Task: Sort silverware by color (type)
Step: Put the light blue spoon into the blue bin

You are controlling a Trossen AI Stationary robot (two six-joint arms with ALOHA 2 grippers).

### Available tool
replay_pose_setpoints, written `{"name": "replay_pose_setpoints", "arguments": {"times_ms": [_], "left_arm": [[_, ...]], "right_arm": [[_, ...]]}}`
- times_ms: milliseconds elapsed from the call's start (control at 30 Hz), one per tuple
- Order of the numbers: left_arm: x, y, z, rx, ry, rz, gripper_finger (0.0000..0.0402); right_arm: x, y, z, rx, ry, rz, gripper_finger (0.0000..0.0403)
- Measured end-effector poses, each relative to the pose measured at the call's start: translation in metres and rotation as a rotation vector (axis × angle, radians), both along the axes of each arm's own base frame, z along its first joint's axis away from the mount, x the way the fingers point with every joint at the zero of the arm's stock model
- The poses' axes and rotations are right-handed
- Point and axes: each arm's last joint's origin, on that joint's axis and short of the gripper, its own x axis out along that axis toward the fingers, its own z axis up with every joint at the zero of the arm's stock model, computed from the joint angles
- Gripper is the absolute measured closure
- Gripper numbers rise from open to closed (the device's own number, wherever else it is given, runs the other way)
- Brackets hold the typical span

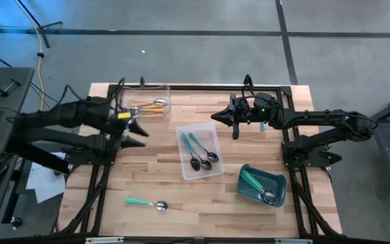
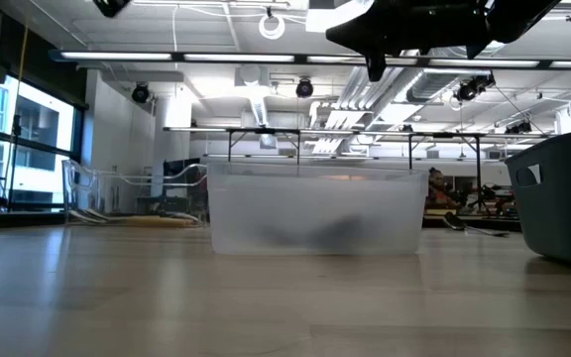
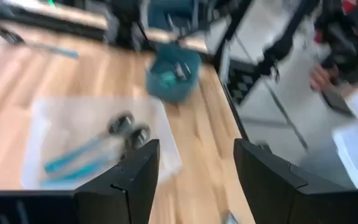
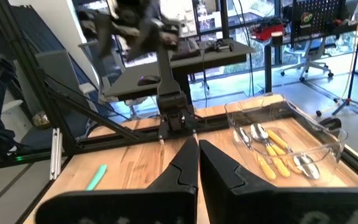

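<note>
Spoons are mostly sorted: orange-handled ones (image 1: 147, 108) in the clear tray (image 1: 164, 90) at the table's far left, blue ones (image 1: 198, 150) in the middle tray (image 1: 217, 133), green ones (image 1: 254, 181) in the teal bin (image 1: 280, 181), plus one green spoon (image 1: 146, 202) loose near the front edge. Left pincer (image 1: 139, 133) hangs half open and empty beside the orange tray. Right pincer (image 1: 217, 116) is clamped shut on nothing, over the table's back.

Blurred spoons (image 3: 92, 146) in tray (image 3: 42, 124); bin (image 2: 563, 198) edge-cropped
</note>
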Motion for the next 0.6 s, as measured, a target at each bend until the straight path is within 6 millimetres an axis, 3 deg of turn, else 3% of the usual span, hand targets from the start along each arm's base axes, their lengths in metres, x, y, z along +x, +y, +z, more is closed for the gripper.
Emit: {"name": "replay_pose_setpoints", "arguments": {"times_ms": [133, 233, 600], "left_arm": [[-0.002, -0.019, 0.013, -0.036, 0.143, -0.077, 0.0206], [0.007, -0.039, 0.012, -0.042, 0.234, -0.164, 0.0206], [0.047, -0.128, -0.05, 0.1, 0.637, -0.346, 0.0206]], "right_arm": [[0.0, 0.0, -0.002, 0.004, 0.017, -0.003, 0.0403], [0.0, 0.0, -0.002, 0.005, 0.02, -0.002, 0.0403], [0.0, 0.0, -0.005, 0.008, 0.054, -0.001, 0.0403]]}}
